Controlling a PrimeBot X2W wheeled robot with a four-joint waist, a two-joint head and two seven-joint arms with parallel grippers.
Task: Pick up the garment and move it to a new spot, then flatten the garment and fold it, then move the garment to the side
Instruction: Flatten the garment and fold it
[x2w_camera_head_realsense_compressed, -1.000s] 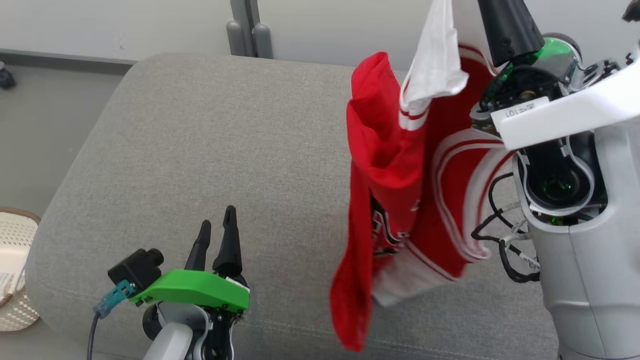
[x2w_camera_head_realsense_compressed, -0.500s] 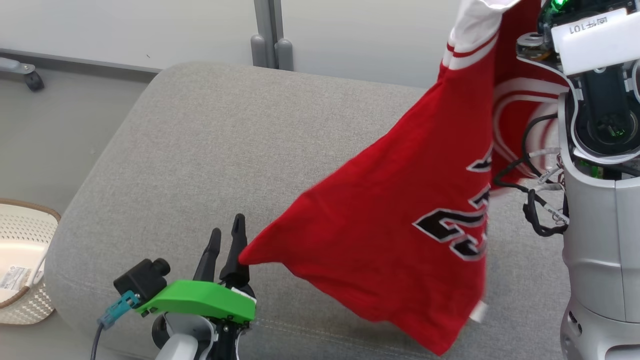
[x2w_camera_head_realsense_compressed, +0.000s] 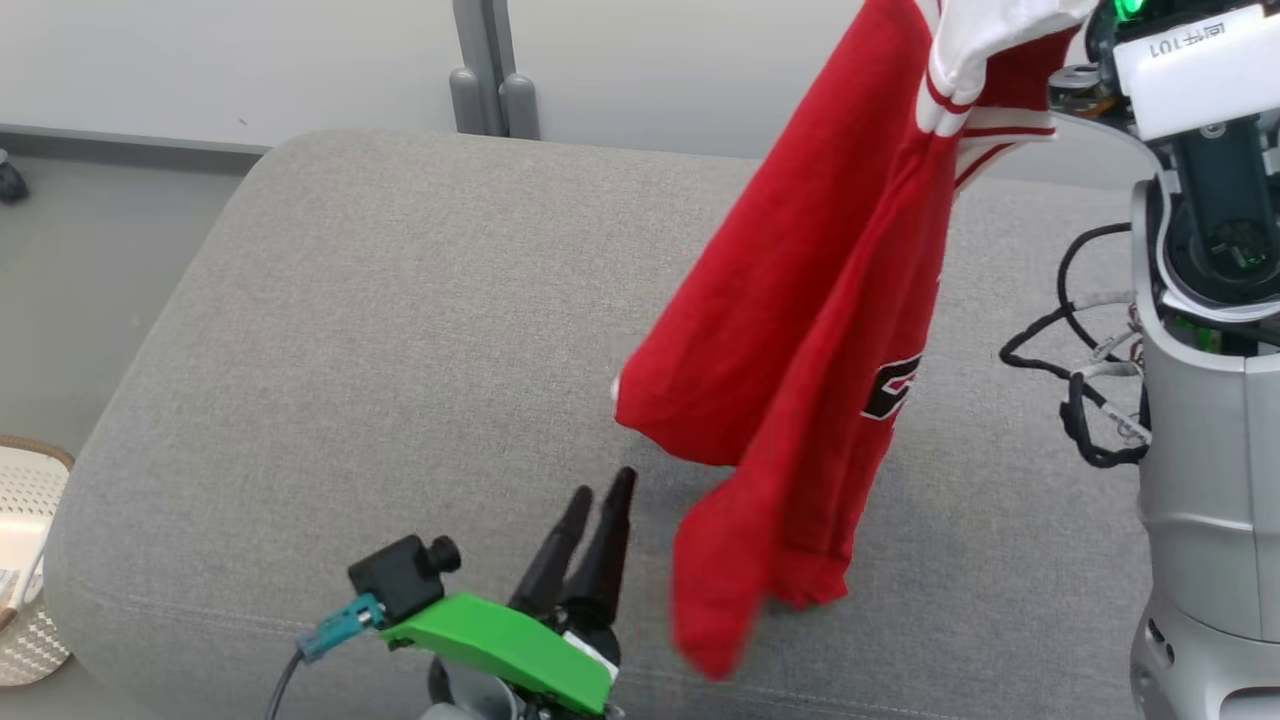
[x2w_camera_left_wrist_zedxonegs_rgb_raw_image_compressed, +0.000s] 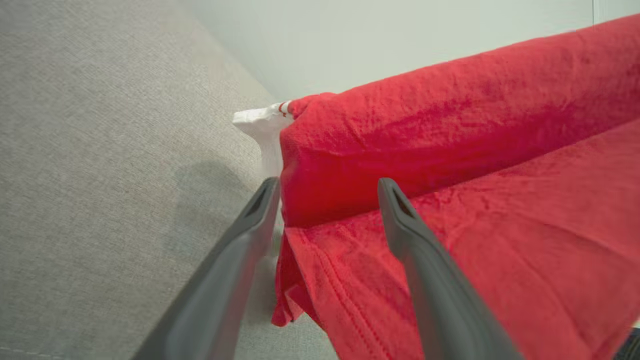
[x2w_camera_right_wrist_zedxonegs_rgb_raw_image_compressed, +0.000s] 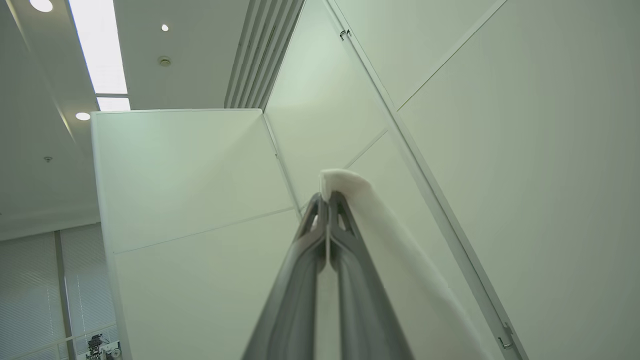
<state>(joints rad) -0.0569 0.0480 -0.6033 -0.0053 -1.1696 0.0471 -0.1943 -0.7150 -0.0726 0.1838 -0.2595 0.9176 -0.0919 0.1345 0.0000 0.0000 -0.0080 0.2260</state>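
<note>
Grey fabric cushion (x2w_camera_head_realsense_compressed: 400, 330), stitched seam along near edge; garment (x2w_camera_head_realsense_compressed: 800, 330) hem hangs to its surface, contact unconfirmed.

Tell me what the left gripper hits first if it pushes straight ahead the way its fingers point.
Most likely the red garment: the left gripper, jaws open, points at its hanging fold just ahead. How near is hard to judge; the grey cushion lies beyond.

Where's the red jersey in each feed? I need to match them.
Head view: red jersey hangs upper right, over the grey cushion.
Left wrist view: jersey across the right, behind the open left end effector.
Right wrist view: its white part, centre, pinched by the shut right end effector.
Shared landmark: grey cushion, head and left wrist.
</note>
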